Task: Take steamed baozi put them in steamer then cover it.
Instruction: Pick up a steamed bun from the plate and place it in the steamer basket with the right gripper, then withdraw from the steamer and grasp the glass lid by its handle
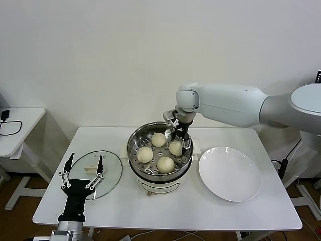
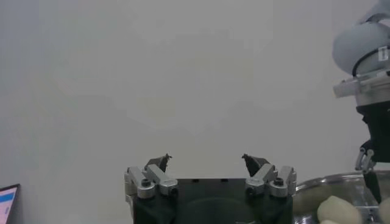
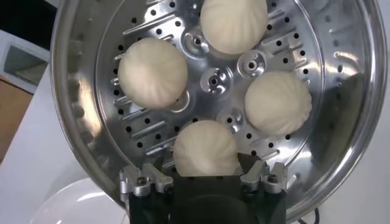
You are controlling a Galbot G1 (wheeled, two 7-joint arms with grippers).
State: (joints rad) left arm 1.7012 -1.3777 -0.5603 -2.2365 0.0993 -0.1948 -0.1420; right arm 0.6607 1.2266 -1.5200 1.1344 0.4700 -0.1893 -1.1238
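At the far left a small white side table [image 1: 17, 120] carries a dark cable [image 1: 9, 125], well apart from the white counter [image 1: 165, 211]. Over the counter's near-left corner hovers the left tool [image 1: 84, 168], its fingers spread wide and pointing up with nothing between them. Just behind it the cover [image 1: 100, 173] lies flat on the counter, its cream handle [image 1: 89, 169] showing between the raised fingers from the head view; the tool stands between the camera and the lid.

At the counter's middle sits the steamer [image 1: 134, 145] on its white base [image 1: 163, 186]. All four steamed baozi [image 1: 165, 164] rest on the perforated tray [image 3: 216, 79] inside, spaced around its centre and apart from each other. The right tool [image 1: 181, 136] reaches down into the pot at its far-right side, over the bun nearest that rim. In the right wrist view that bun [image 3: 206, 149] sits between the parted fingers [image 3: 141, 179]; whether they touch it cannot be told.

Right of the steamer, just beside it, a white plate [image 1: 229, 173] lies bare on the counter. The right arm [image 1: 235, 105] stretches in from the right above the plate's far edge.
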